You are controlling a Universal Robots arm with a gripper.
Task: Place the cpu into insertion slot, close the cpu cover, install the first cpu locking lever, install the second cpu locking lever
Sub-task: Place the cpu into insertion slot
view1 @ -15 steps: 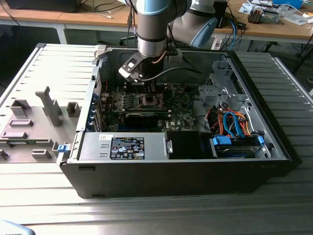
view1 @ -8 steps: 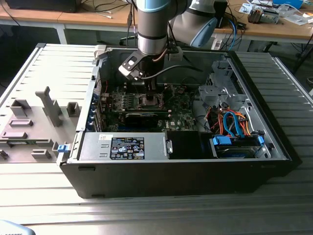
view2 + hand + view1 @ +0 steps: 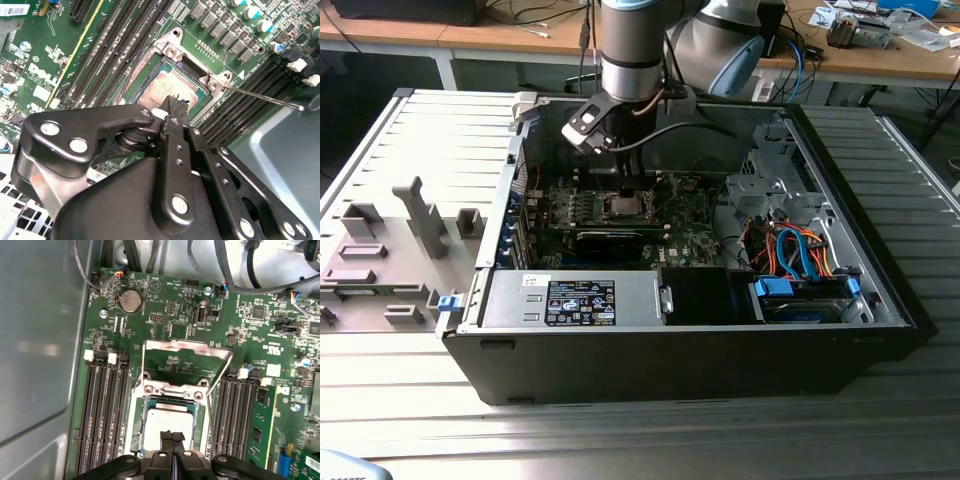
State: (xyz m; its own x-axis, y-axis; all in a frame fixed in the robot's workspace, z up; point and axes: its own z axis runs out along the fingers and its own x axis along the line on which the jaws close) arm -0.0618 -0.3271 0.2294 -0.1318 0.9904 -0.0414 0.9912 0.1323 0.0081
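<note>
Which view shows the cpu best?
The first wrist view: the cpu lies nearly face-on and mostly unobstructed. The second wrist view shows it slanted, partly behind the jaws; the exterior view, a tiny grey square.

Even overhead light brightens the ribbed table (image 3: 420, 130) at the exterior view's left; the computer case (image 3: 670, 360) interior sits in shadow. In the first wrist view the raised cpu cover (image 3: 187, 346) glints.

Dull silver-grey cpu (image 3: 169, 419); green motherboard (image 3: 150, 305); black gripper (image 3: 172, 436); blue, orange cables (image 3: 792, 250).
</note>
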